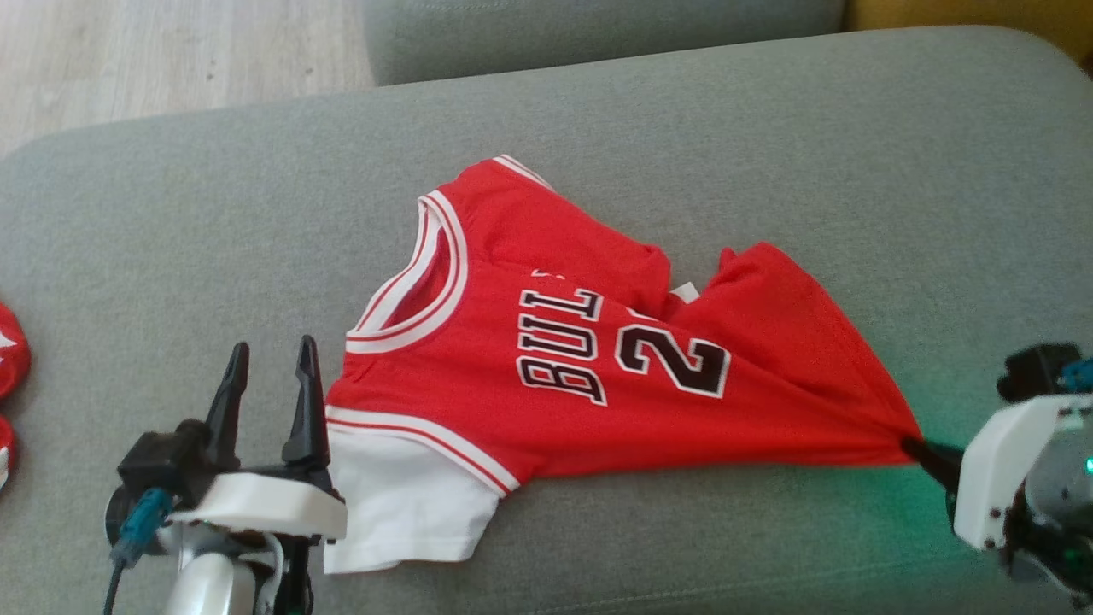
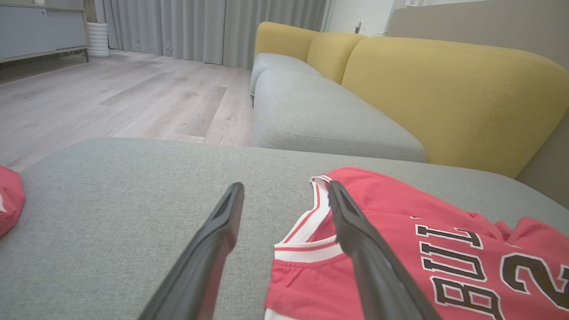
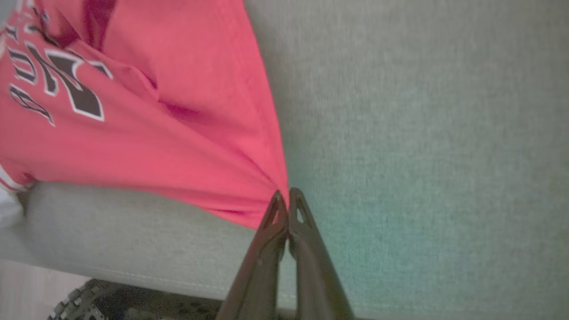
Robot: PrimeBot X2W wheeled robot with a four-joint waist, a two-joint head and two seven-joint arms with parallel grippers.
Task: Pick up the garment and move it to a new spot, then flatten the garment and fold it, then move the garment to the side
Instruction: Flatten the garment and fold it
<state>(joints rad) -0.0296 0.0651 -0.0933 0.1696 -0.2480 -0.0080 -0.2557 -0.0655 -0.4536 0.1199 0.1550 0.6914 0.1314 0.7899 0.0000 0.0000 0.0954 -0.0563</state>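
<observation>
The garment is a red basketball jersey with black lettering and white trim, with a white piece under its near left part, lying rumpled on a grey cushion. My right gripper is shut on the jersey's hem corner at the right, and the cloth stretches toward it. In the right wrist view the right gripper pinches the red fabric at its tips. My left gripper stands open just left of the jersey's shoulder; in the left wrist view, the left gripper has its right finger over the jersey's white-trimmed neckline.
Another red item lies at the cushion's far left edge. A second grey seat and yellow backrests lie beyond. Wooden floor is off the cushion's far left side.
</observation>
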